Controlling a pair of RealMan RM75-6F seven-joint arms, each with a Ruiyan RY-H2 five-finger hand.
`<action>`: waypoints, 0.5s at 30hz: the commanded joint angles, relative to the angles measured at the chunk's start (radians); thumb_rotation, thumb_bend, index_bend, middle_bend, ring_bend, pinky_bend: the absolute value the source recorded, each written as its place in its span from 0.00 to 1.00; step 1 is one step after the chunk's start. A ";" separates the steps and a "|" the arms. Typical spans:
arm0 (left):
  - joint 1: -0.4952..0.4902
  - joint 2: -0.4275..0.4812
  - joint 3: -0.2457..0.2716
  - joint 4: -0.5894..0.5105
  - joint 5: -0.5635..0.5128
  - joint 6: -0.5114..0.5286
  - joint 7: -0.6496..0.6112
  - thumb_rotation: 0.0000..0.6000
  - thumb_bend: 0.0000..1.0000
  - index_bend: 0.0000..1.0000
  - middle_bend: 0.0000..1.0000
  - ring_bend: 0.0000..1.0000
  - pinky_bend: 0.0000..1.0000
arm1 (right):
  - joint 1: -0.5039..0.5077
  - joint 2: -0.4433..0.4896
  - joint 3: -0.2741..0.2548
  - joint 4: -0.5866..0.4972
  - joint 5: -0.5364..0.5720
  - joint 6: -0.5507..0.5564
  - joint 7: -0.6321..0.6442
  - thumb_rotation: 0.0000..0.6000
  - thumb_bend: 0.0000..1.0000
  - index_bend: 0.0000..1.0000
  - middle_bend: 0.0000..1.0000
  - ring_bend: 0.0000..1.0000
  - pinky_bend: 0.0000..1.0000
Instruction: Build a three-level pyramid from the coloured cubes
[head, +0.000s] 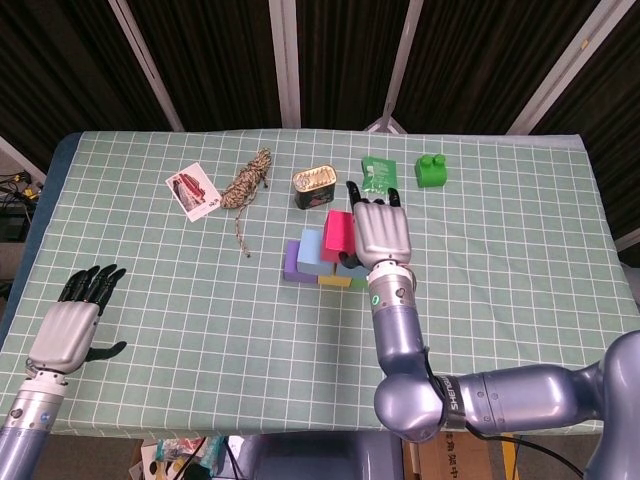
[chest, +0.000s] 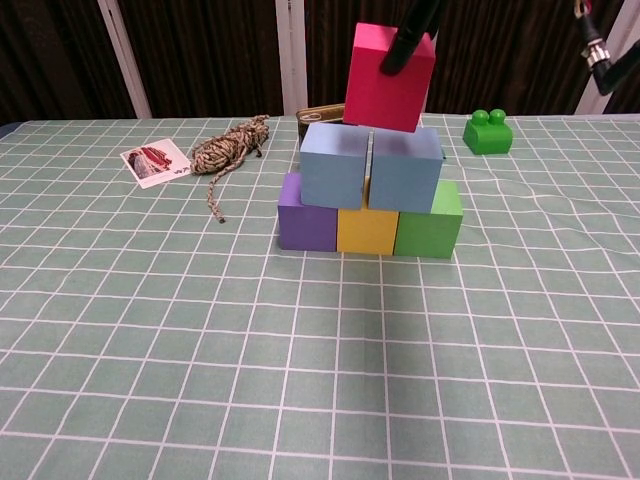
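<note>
Chest view: a pink cube hangs tilted just above 2 blue cubes, which sit on a purple, yellow and green row on the tabletop. The pink cube looks light, rigid and smooth, best held by opposite flat faces. The right hand holds it from above, fingers closed on its sides. The left hand rests apart, fingers spread, holding nothing.

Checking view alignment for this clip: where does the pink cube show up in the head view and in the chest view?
Head view: the pink cube sits centre frame, against the right hand, over the blue cubes.
Chest view: it is at top centre, tilted, just above the two blue cubes, a dark finger on its top.
Shared landmark: the green toy brick, to its right.
</note>
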 joint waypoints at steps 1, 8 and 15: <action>-0.001 -0.002 0.000 0.002 -0.003 -0.001 0.003 1.00 0.09 0.00 0.03 0.01 0.05 | -0.007 -0.012 -0.007 0.007 -0.012 -0.004 0.014 1.00 0.32 0.00 0.47 0.28 0.00; -0.005 -0.007 0.000 0.004 -0.008 -0.004 0.006 1.00 0.09 0.00 0.03 0.01 0.05 | -0.003 -0.047 -0.025 0.039 -0.039 -0.016 0.021 1.00 0.32 0.00 0.47 0.28 0.00; -0.006 -0.002 -0.001 0.006 -0.015 -0.008 -0.007 1.00 0.09 0.00 0.03 0.01 0.05 | 0.009 -0.076 -0.033 0.081 -0.061 -0.032 0.011 1.00 0.32 0.00 0.47 0.28 0.00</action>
